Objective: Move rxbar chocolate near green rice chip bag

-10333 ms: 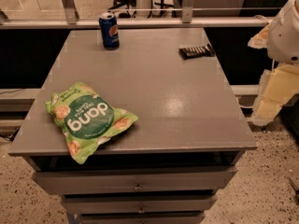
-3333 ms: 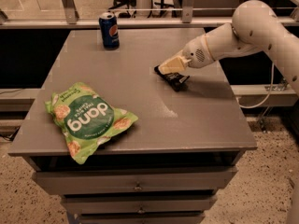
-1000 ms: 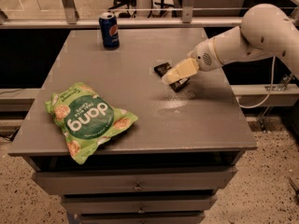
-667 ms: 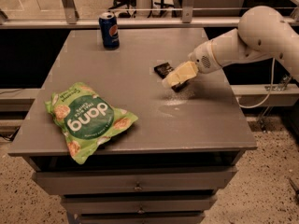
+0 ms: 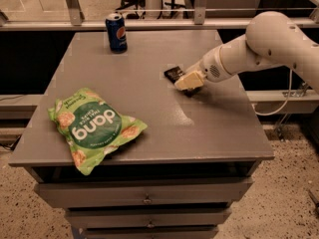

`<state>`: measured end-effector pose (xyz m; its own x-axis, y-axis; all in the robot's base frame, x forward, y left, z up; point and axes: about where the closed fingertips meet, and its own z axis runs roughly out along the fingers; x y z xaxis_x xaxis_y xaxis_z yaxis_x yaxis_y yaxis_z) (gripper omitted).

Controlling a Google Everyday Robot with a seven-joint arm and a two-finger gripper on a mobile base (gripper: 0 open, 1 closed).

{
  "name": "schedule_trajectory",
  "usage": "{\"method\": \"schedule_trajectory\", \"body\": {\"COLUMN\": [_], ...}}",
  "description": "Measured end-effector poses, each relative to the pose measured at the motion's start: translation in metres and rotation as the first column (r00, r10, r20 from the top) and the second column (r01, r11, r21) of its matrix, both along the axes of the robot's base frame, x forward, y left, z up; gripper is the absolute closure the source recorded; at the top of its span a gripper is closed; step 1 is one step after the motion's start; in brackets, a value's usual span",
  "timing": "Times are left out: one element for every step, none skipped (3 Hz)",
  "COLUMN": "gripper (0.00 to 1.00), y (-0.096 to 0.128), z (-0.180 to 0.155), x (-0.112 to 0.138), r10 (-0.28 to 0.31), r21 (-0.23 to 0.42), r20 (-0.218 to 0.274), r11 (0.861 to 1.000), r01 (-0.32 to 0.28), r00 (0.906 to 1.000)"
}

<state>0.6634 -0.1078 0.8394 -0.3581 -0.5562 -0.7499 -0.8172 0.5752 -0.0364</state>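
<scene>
Overhanging the near edge: the green rice chip bag (image 5: 94, 128) lies flat on the front-left part of the desk (image 5: 219, 133). One corner is past the front rim, and its white "dang" lettering reads upside down from here.
Drawers: stacked under the desk top, each with a small knob (image 5: 147, 199) at its middle.
Hand: the cream-coloured hand (image 5: 188, 81) sits low over the desk, right of the middle, half open and closing over the rxbar chocolate. A dark shadow lies just beneath it (whether the bar touches the surface, I cannot tell).
Rxbar chocolate: both its dark ends show, one toward the far left and the other below the hand at the near right. It is well apart from the bag, with bare desk between them.
Arm: the pale, rounded arm (image 5: 269, 39) reaches in from the right side.
Soda can: the blue soda can (image 5: 116, 32) stands upright near the far edge, left of centre, well apart from both bar and bag.
Behind the desk: a metal rail (image 5: 164, 24) runs along the far edge.
</scene>
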Motion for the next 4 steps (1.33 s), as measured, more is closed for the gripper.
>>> {"method": "schedule_trajectory", "body": {"gripper": [0.71, 0.94, 1.00, 1.00], "y": [0.004, 0.015, 0.044, 0.071], "z": [-0.003, 0.002, 0.022, 0.040], "x": [-0.002, -0.004, -0.005, -0.017], "r10": [-0.013, -0.001, 0.055, 0.127], "r21": [-0.011, -0.010, 0.022, 0.064], "r20": [0.014, 0.026, 0.008, -0.040], "r11": [1.000, 1.000, 0.998, 0.990], "r01": [0.013, 0.001, -0.055, -0.125], "r00": [0.9998, 0.9997, 0.9985, 0.9911]}}
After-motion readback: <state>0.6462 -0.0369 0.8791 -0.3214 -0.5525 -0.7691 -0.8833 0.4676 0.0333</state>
